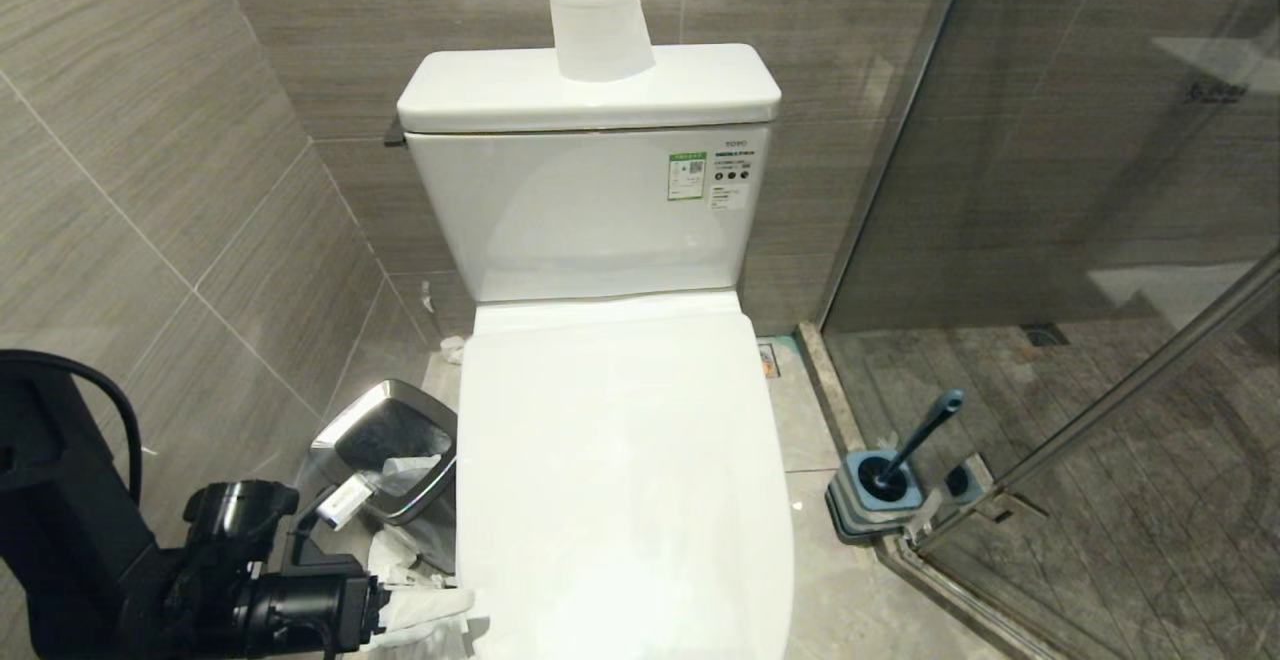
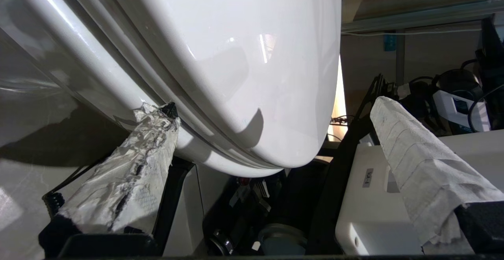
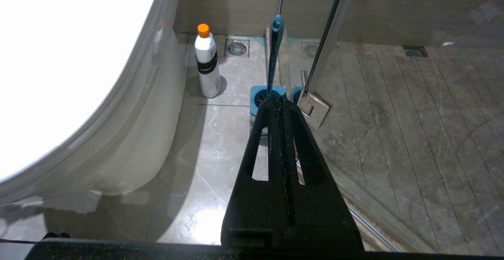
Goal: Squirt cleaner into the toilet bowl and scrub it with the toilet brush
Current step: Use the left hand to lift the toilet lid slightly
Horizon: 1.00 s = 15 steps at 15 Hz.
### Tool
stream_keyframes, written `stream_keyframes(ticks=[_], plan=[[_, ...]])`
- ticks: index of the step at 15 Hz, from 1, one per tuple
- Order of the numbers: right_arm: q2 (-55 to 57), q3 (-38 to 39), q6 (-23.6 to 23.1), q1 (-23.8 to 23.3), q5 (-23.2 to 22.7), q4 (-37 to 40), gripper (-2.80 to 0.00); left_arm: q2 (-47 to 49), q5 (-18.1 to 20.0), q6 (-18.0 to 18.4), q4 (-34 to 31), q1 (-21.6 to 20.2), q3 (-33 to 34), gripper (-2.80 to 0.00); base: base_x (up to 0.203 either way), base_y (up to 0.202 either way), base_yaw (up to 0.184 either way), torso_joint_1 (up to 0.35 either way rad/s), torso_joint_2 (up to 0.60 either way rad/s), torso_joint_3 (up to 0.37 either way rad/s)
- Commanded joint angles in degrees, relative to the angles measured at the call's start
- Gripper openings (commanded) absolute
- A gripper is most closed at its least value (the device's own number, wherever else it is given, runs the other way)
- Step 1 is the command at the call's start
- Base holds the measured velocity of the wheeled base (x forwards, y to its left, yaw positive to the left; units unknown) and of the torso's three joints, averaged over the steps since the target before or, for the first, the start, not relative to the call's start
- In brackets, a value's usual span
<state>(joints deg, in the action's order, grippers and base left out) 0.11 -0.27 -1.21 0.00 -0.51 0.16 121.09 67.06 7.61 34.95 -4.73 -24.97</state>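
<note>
Down at the near left, the left gripper (image 1: 440,615) sits low beside the toilet bowl (image 1: 620,480), jaws released and spread wide. In the left wrist view its 2 paper-wrapped fingers (image 2: 130,169) straddle the front curve of the closed lid: 1 finger tip is right at the seam under the lid's edge, the other stands well apart off the bowl's nose. Nothing is grasped.

Just beyond that arm, a steel-rimmed bin (image 1: 385,450) stands on the floor against the bowl's left side, with crumpled paper inside. In the middle, the lid is down over the seat, and a white paper roll (image 1: 598,20) stands upright on the tank lid at the far wall.

Moving right, the cleaner (image 3: 207,61) stands upright on the floor tiles near the bowl's right flank, orange cap on. Just beside it, the toilet brush (image 1: 905,455) rests in its square holder by the glass shower door, handle leaning. The right gripper (image 3: 281,104) hangs above the floor near the brush, jaws clenched together on nothing.
</note>
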Motion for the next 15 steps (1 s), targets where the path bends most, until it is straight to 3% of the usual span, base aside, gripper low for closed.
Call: stream_keyframes(ticks=[1, 15], plan=[[-0.02, 0.00, -0.02, 0.00, -0.02, 0.02, -2.80, 0.38, 0.12, 0.13, 0.29, 0.16, 0.01, 0.00, 0.000, 0.000, 0.000, 0.000, 0.00, 0.000], [-0.02, 0.00, -0.02, 0.00, -0.02, 0.02, -2.80, 0.99, -3.69, 3.64, 0.20, 1.74, 0.18, 0.00, 0.000, 0.000, 0.000, 0.000, 0.00, 0.000]])
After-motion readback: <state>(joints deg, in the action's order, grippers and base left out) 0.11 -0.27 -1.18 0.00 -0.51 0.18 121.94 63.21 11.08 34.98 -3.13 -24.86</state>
